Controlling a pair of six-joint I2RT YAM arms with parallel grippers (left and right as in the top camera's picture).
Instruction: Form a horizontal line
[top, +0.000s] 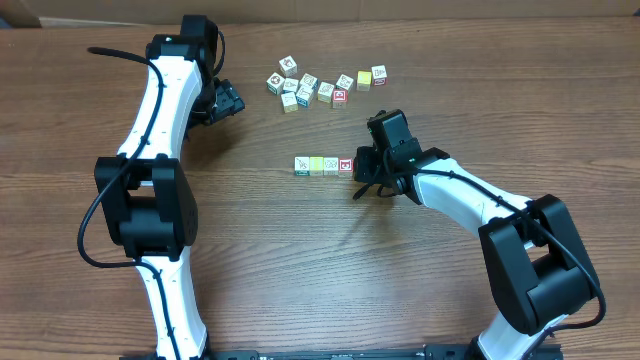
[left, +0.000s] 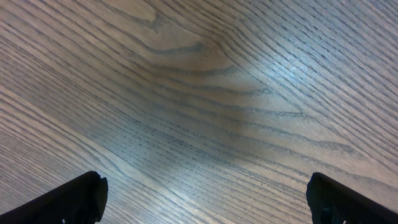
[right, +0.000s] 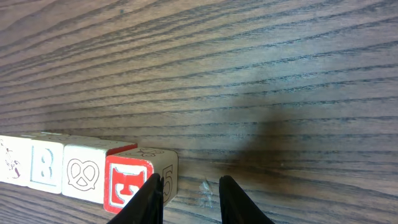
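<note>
Showing the horizontal line (top: 324, 165) of small painted wooden picture cubes, which lies near the middle of the brown wood-grain bench (top: 300, 270). Its long axis runs left to right across the overhead view, and the cubes touch edge to edge. The wrist view suggests four cubes, though the leftmost is cut off by the frame.

The black two-finger right gripper (right: 189, 202) stands at the line's right end, just beside the red-faced end cube (right: 127, 186). It is parted only narrowly and pinches nothing, with bare wood showing in the gap. Whether its nearer finger touches that cube cannot be told.

The black left gripper (left: 205, 205) is spread wide over bare bench, well apart from the line and off toward its left end. A loose cluster (top: 320, 88) of similar cubes lies beyond the line, toward the top of the overhead view.

The right arm is clearly the nearer to the line. Judged from this layout, any added cube must join along the same left-right axis, at one of the line's two ends.
</note>
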